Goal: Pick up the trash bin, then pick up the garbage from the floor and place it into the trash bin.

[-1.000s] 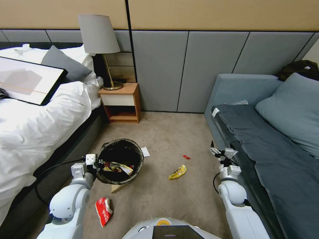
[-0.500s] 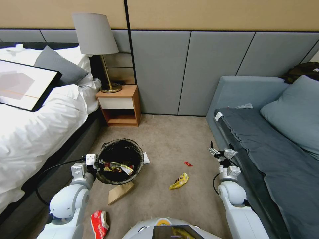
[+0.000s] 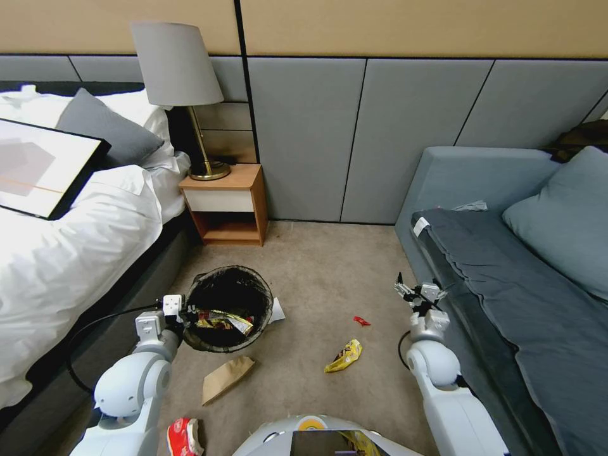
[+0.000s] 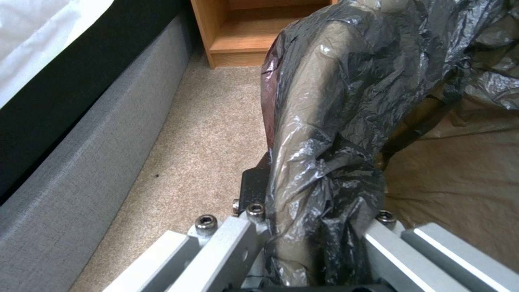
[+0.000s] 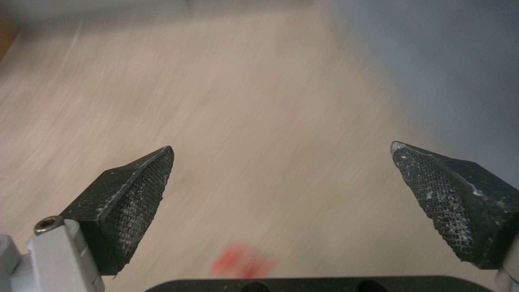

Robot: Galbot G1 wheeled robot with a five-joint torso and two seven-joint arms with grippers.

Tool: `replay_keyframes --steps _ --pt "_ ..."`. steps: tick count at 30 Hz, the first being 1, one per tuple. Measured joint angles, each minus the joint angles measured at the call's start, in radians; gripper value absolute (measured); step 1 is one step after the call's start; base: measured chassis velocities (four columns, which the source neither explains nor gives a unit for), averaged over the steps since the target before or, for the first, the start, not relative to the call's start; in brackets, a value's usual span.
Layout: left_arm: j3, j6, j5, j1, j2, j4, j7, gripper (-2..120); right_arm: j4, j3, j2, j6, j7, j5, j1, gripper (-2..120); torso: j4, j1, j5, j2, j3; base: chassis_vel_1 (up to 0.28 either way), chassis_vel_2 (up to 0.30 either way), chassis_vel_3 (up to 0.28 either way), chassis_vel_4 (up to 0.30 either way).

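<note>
L gripper [image 3: 183, 315] has its jaws clamped on the trash bin [image 3: 228, 307] rim, bin beside the bed [image 3: 63, 240]. R gripper [image 3: 411, 292] hovers, jaws wide, near red scrap [image 3: 361, 321] on carpet.

Even indoor light, motion-blurred right wrist view

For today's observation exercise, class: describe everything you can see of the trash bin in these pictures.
The trash bin is small and round, lined with a crinkled black plastic bag folded over its rim. It stands upright and open over the carpet, between the bed and the sofa. The left gripper is shut on its rim, pinching the bag. Shiny snack wrappers lie inside near that gripper. A brown paper bag lies on the floor beside it.
</note>
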Motion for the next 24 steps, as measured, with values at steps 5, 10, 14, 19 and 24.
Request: replay_keyframes --steps 5,10,14,19,24 --pt "-0.005 0.000 0.003 0.005 -0.001 0.000 0.000 0 -0.135 -0.125 0.049 -0.113 0.104 0.213 0.117 100 0.0002 0.000 0.0005 0.000 0.000 0.000 0.000 0.000 0.000" --pt "-0.007 0.000 0.005 0.003 -0.001 0.000 0.000 0 -0.269 -0.157 0.105 -0.167 0.175 0.313 0.158 100 -0.0002 0.000 0.0005 0.000 0.000 0.000 0.000 0.000 0.000" --pt "-0.005 0.000 0.009 0.002 -0.004 0.006 0.000 0 -0.316 -0.162 0.121 -0.169 0.170 0.313 0.156 100 -0.0003 0.000 0.0003 0.000 0.000 0.000 0.000 0.000 0.000" --pt "0.000 0.000 0.015 0.001 -0.004 0.013 0.001 0 -0.374 -0.172 0.135 -0.168 0.152 0.312 0.151 100 -0.0003 0.000 0.0003 0.000 0.000 0.000 0.000 0.000 0.000" --pt "0.000 0.000 0.016 0.001 -0.003 0.018 0.004 0 -0.423 -0.166 0.161 -0.126 0.148 0.319 0.150 100 -0.0002 0.000 0.0003 0.000 0.000 0.000 0.000 0.000 0.000"
